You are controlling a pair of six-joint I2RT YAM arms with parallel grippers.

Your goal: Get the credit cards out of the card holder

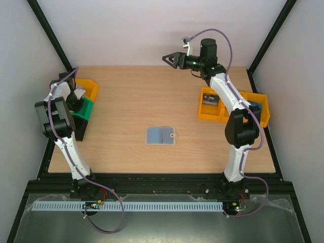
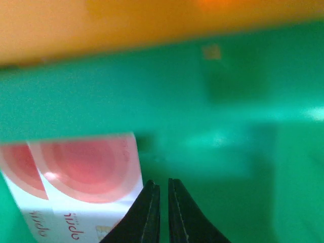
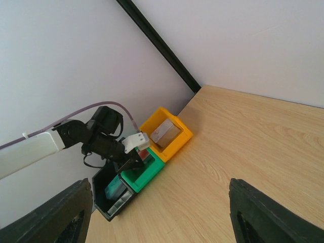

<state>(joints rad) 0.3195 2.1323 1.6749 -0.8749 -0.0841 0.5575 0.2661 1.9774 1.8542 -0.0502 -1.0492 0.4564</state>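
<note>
Card holder (image 1: 161, 135) open flat, blue int.

I see the card holder (image 1: 160, 135), centre, blue inside with a pale tab, on the light wood-grain table (image 1: 126, 91). At left, credit cards (image 2: 86, 172), white with pink-red rings and red lettering, against a green bin (image 1: 86, 109); yellow bins (image 1: 207, 114) at right.

Counter (image 1: 126, 96) open all round the card holder (image 1: 161, 135); green bin (image 1: 87, 107) at left edge, yellow bins (image 1: 208, 115) at right, both well apart.
</note>
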